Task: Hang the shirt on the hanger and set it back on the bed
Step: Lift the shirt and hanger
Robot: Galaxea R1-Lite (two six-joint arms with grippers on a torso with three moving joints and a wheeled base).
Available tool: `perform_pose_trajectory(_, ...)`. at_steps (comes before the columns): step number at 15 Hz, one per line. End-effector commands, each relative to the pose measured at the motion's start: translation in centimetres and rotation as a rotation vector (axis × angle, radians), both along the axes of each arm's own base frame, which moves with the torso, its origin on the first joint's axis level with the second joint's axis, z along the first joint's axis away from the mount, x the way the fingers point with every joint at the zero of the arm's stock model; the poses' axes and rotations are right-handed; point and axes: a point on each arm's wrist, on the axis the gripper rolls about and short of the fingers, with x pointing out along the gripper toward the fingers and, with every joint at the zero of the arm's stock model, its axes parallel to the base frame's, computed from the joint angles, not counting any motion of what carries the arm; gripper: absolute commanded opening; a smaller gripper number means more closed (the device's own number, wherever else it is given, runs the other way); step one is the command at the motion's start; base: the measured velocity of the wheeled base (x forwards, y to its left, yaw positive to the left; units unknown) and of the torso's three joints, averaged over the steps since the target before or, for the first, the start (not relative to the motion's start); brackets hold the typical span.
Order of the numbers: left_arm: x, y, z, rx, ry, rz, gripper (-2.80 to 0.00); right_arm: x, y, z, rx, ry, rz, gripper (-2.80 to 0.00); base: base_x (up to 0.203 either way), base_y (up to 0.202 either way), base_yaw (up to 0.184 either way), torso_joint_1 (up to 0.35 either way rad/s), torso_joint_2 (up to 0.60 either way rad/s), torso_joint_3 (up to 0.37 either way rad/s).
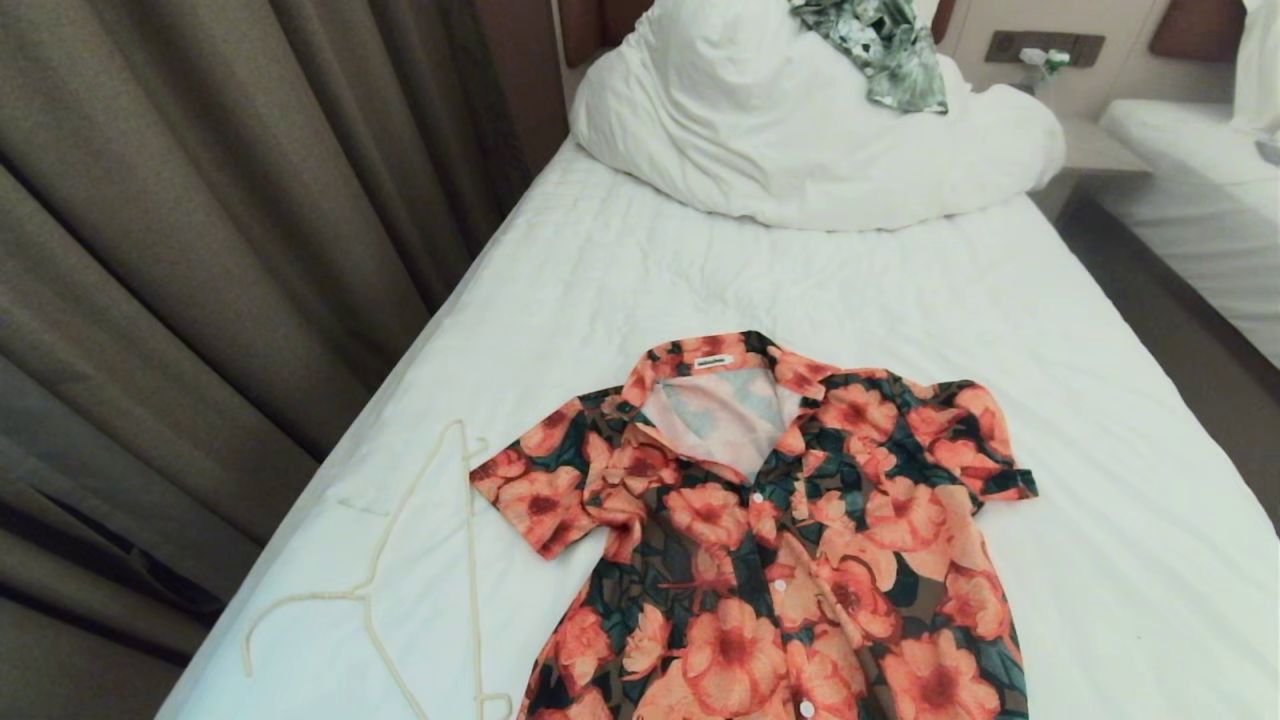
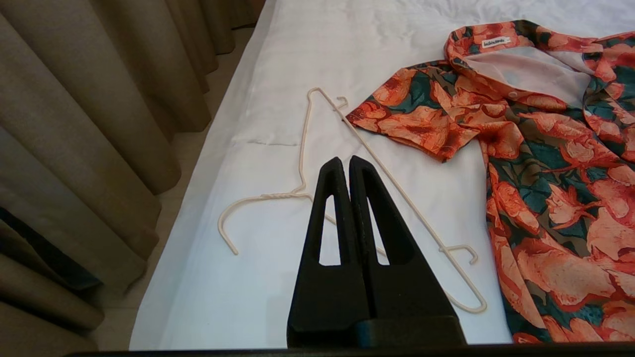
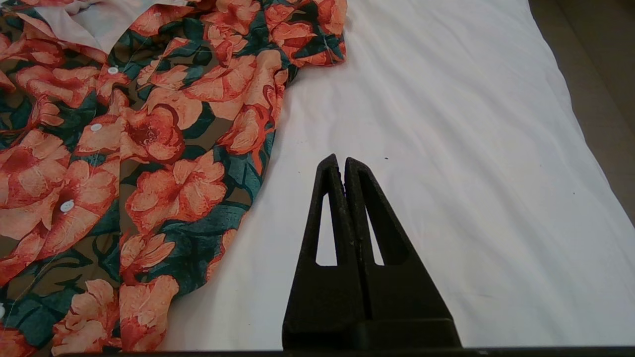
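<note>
The flowered shirt [image 1: 780,540] lies flat and buttoned on the white bed [image 1: 640,270], collar toward the pillow end. Beside its left sleeve lies the thin cream hanger [image 1: 420,570], flat on the sheet with its hook toward the curtain side. In the left wrist view my left gripper [image 2: 346,161] hangs shut above the hanger [image 2: 392,183], holding nothing, with the shirt [image 2: 545,148] off to one side. My right gripper [image 3: 341,159] is shut and empty over bare sheet beside the shirt [image 3: 149,148]. Neither arm shows in the head view.
A bulky white duvet [image 1: 800,130] is heaped at the head of the bed with a green-and-white leafy garment [image 1: 885,50] on top. Brown curtains [image 1: 200,250] hang close along the bed's left side. A second white bed [image 1: 1200,190] stands across a narrow aisle at the right.
</note>
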Motion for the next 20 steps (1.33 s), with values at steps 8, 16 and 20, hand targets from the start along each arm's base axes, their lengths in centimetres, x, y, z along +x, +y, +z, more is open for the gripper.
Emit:
perform_pose_trajectory(8,0.3,0.0,-1.1,-0.01,0.038,-0.002,-2.8,0.0,0.0,0.0,0.0,0.001,0.0,-2.8,0.0,0.0,0.0,0.0,0.0,0.0)
perform_pose_trajectory(16,-0.5,0.1,1.7,-0.082,-0.023,0.015,-2.8,0.0,0.0,0.0,0.0,0.001,0.0,-2.8,0.0,0.0,0.0,0.0,0.0,0.0)
perform_pose_trajectory(20,0.1,-0.1,5.4,-0.121,0.121,-0.065,-2.8,0.0,0.0,0.0,0.0,0.001,-0.001,-2.8,0.0,0.0,0.0,0.0,0.0,0.0)
